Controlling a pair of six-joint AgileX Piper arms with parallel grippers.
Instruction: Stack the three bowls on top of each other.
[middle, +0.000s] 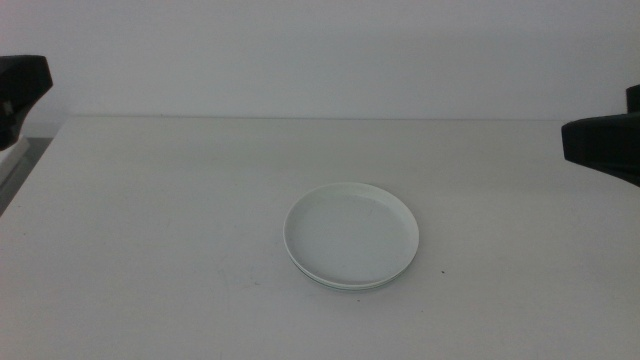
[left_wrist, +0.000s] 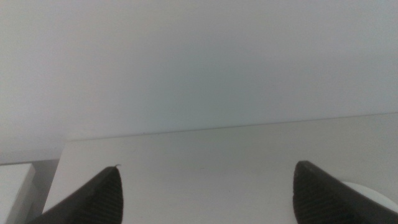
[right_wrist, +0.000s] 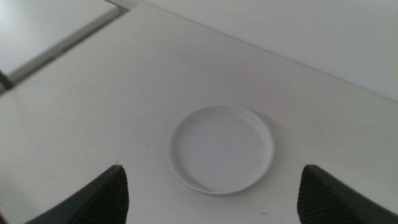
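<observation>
Stacked shallow round plastic bowls (middle: 351, 235), white uppermost, at table (middle: 150, 250) centre. Stacking apparently complete. Left gripper (left_wrist: 205, 193) and right gripper (right_wrist: 211, 199) wide open, empty, well apart from stack. Next: none beyond standby.

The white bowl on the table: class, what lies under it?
Under the white bowl, a thin second rim peeks out along its near edge, so at least one more bowl sits below. Its colour, and whether a third is there, cannot be told.

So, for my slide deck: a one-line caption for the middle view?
Stacked bowls, white on top, at mid-table; left hand and right hand are at the sides.
</observation>
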